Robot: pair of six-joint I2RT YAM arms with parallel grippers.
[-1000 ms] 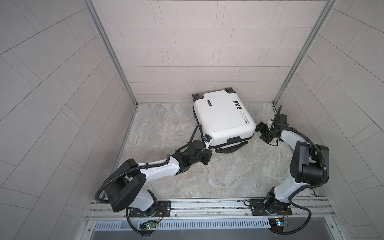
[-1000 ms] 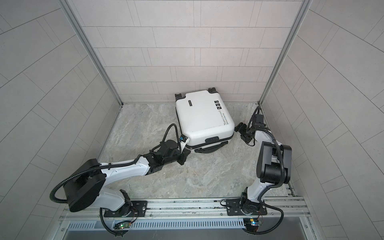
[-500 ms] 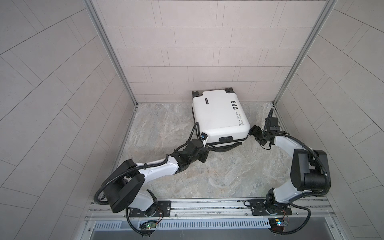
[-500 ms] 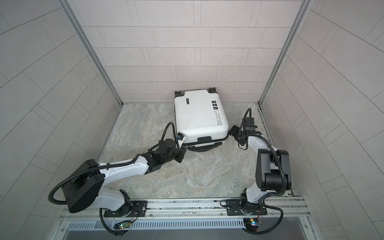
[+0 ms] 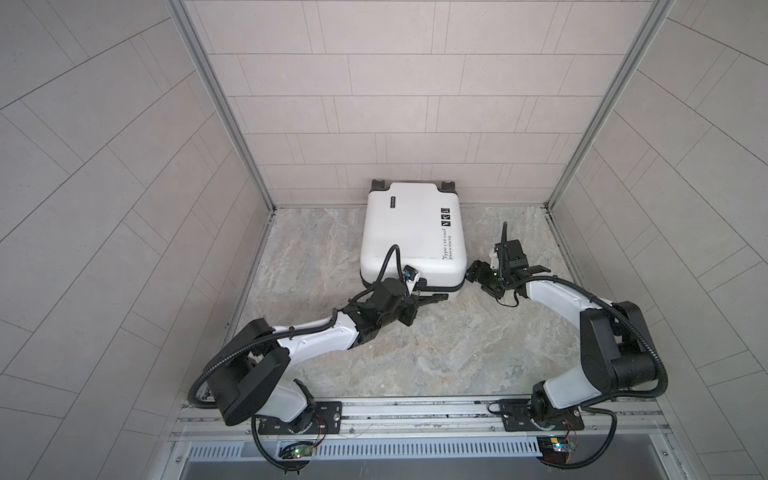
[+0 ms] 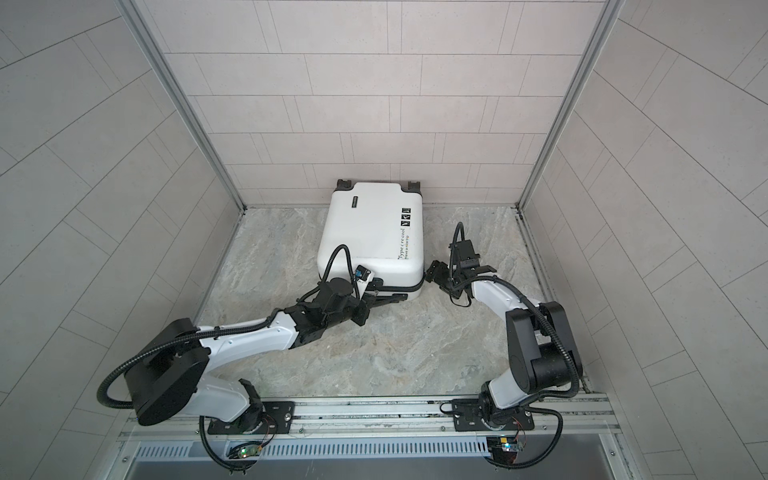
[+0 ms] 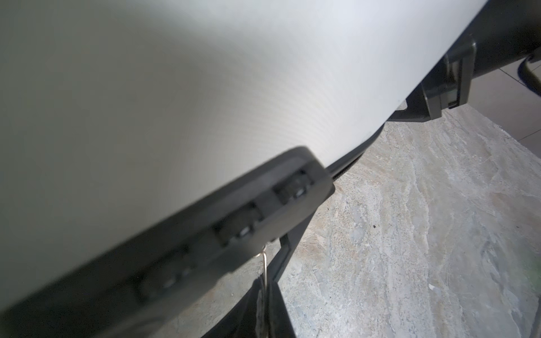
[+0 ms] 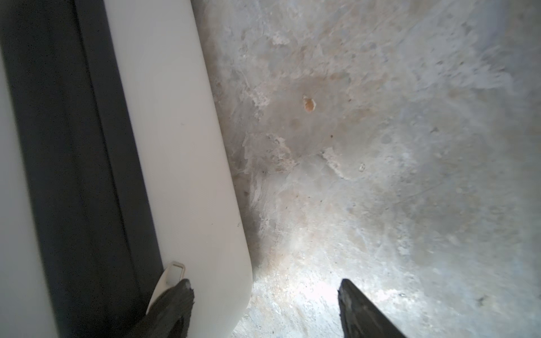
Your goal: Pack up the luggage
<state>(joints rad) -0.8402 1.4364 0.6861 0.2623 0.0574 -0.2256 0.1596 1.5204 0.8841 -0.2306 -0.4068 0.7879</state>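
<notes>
the luggage (image 5: 411, 237), a small white hard-shell suitcase, lies flat with its lid down at the far middle of the marble-look worktop (image 5: 457, 353), wheels toward the far wall. the left gripper (image 5: 417, 290) is at its near edge beside the black handle (image 5: 434, 297), jaws pressed together on a thin metal zipper pull (image 7: 265, 263). the right gripper (image 5: 473, 270) sits at the suitcase's near right corner, jaws spread wide and holding nothing. in the right wrist view one fingertip (image 8: 178, 295) lies against a white pull tab (image 8: 172, 272) by the black zipper band (image 8: 73, 175), and its partner is over bare worktop.
</notes>
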